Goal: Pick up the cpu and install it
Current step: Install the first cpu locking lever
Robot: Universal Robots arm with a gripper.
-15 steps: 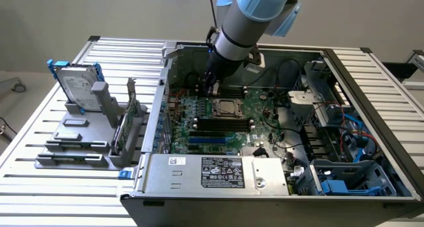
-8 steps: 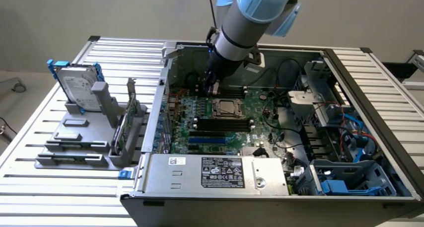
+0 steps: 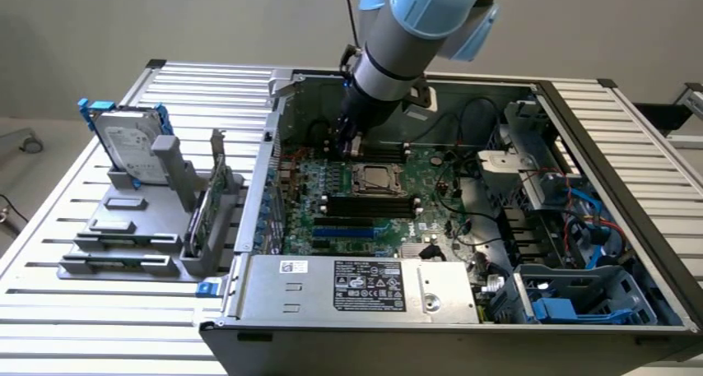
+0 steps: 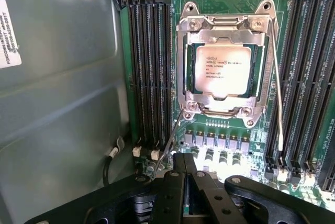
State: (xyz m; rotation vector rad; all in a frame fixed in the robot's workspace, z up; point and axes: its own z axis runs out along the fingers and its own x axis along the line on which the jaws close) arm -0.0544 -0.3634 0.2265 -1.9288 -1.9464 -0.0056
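Plainly, the jaws are pressed fully together with nothing between them, hanging low inside the computer case (image 3: 615, 146) on the arm (image 3: 412, 39), just off one corner of the socket (image 4: 184, 51). From that corner a thin wire lever (image 4: 170, 140) slants out from the socket towards the jaws, its end close to their tip; whether the two touch I cannot tell. The cpu (image 4: 225, 69) lies flat inside the socket, its silver top showing through the hollow of the metal frame, which sits down around its rim. So the chip looks placed, and the work in hand appears to be at the lever, with the shut jaws serving as a pusher. Done well, that means bearing on the wire alone, steadily and along its swing, and keeping off the memory slots (image 4: 149, 72) beside the socket and the row of small grey blocks (image 4: 217, 143) between socket and jaws.
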